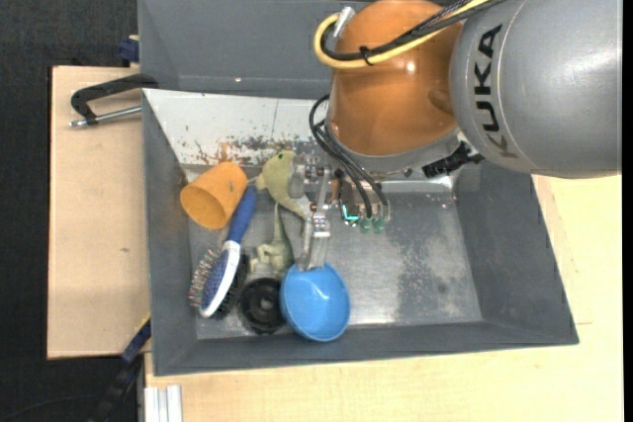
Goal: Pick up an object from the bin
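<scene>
My gripper [318, 237] hangs below the orange wrist cover, over the left middle of the bin. One grey finger [318, 247] points down toward a blue bowl [316, 302] at the front of the bin, its tip just above the bowl's rim. A pale olive-green soft thing [279, 177] lies just left of the gripper. Nothing shows between the fingers.
An orange cup [213, 194] lies on its side at the left. A blue and white brush [224, 264] sits beside it, with a black round thing [262, 303] and a small pale piece [269, 257] near the front. The orange wrist cover and the arm overhang the bin's right half.
</scene>
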Robot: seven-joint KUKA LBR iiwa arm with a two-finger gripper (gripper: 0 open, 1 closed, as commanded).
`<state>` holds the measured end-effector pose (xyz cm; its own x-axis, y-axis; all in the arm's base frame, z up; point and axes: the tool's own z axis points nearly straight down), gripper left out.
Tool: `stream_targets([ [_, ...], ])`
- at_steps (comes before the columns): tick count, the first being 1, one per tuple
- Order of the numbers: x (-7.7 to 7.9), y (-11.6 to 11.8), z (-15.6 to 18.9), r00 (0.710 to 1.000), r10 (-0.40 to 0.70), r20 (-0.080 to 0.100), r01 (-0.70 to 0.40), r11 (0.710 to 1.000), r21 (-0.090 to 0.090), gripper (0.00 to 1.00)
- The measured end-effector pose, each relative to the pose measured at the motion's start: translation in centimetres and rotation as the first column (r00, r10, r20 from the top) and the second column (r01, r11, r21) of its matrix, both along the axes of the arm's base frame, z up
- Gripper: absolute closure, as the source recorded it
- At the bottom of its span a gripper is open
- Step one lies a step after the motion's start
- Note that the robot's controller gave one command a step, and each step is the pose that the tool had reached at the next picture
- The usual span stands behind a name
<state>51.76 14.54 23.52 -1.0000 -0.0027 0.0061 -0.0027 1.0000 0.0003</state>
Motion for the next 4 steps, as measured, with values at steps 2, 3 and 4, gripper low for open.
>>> stream_targets([
  [2, -2.1, 0.6, -16.4, 0.676, 0.737, 0.005, -0.737, 0.676, 0.0, 0.0],
  [3, -1.5, 0.6, -15.9, 0.678, 0.734, 0.021, -0.734, 0.679, -0.011, 1.0],
  [4, 2.4, -0.5, 12.0, 0.414, 0.91, 0.017, -0.91, 0.414, -0.012, 1.0],
])
